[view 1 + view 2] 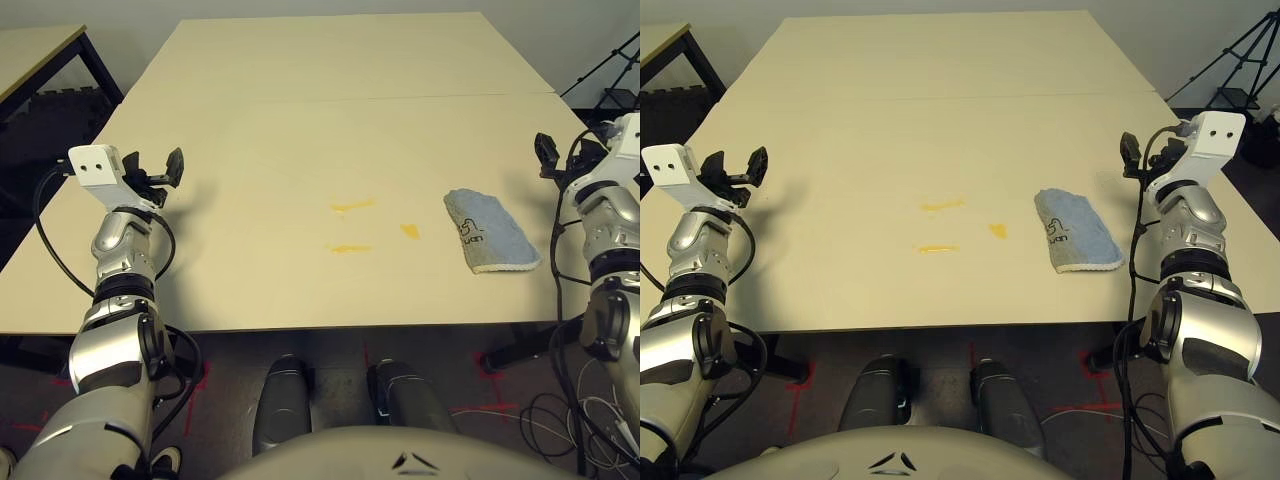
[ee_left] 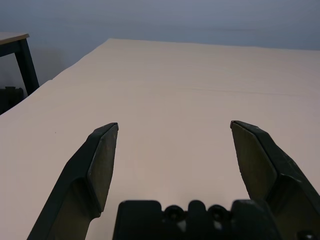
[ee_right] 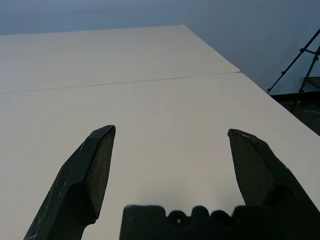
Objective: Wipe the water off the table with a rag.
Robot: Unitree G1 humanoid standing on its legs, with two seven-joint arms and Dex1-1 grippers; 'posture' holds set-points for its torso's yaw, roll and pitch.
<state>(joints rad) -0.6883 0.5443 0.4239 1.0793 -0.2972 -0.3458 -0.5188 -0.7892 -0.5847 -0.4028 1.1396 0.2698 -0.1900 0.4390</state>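
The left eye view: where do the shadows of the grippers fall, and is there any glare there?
In the left eye view, a soft shadow lies on the table beside the left gripper, a fainter one near the right gripper; no strong glare on the tabletop.

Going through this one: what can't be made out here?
- Rag: underside and the table beneath, hidden by the cloth itself in both eye views.
- Lettering on the rag: too small to read fully, either eye view.
- Tripod: top cut off by the picture's edge, right eye view.
- Smaller table: cut off by the left edge, left eye view.
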